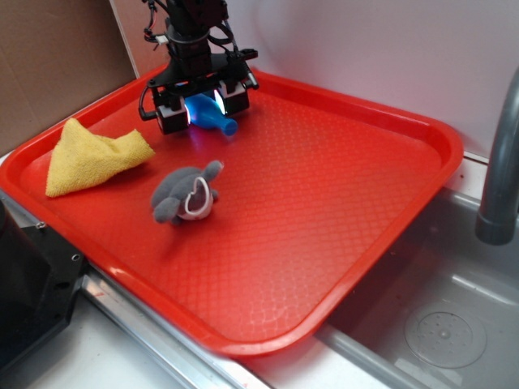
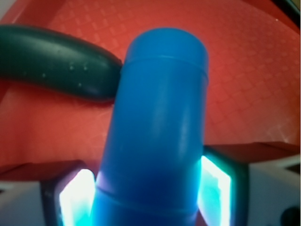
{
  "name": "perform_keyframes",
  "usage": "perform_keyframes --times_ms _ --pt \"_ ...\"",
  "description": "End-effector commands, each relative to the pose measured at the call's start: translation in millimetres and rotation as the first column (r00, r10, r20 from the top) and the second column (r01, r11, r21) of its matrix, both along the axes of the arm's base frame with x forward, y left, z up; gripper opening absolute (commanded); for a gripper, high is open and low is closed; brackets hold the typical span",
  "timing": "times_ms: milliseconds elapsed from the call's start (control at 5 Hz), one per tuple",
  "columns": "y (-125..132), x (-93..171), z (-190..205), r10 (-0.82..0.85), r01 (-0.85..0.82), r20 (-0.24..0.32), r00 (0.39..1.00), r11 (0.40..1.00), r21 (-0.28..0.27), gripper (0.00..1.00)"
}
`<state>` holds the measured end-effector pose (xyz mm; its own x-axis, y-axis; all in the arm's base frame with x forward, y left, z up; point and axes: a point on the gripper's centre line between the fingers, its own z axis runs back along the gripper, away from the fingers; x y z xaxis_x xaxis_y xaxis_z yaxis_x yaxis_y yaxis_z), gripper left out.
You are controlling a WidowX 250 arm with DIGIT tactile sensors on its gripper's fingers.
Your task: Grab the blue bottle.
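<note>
Gripper (image 1: 203, 109) at grasp step, jaws narrow around the blue bottle (image 2: 157, 127) body, contact made; next: lift.

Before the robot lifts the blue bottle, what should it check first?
1. Bottle between the fingers: ok, one lit pad shows on each side in the wrist view.
2. Pads touching the bottle: ok, they have closed and stopped against it.
3. Gripper low enough: ok, it sits down around the bottle on the tray.
4. Dark oval thing out of the grip: ok, it lies beside the bottle's base, ahead of the pads.
5. Plush toy and yellow cloth out of the way: ok, both lie apart from the gripper.
</note>
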<state>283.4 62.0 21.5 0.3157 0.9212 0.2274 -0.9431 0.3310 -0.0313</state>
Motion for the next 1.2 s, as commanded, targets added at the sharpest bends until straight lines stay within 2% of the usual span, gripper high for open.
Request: perform_keyframes --times_ms 0,200,400,800,1000 --pt "-2.7 -6.5 46.2 -0.315 0.314 -0.008 0.949 0.947 -0.067 0.00" --pt "-11.1 -16.1 70.5 -0.459 0.453 -0.025 0.888 0.884 -0.116 0.00" --pt "-28.2 -33.5 105.3 -0.604 0.594 -0.023 0.796 0.789 -0.155 0.00" --pt "-48.2 -75.4 151.6 -0.765 0.754 0.004 0.644 0.634 -0.173 0.00" --pt "-59.7 -97.5 160.5 -0.842 0.830 -0.010 0.540 0.535 -0.157 0.00"
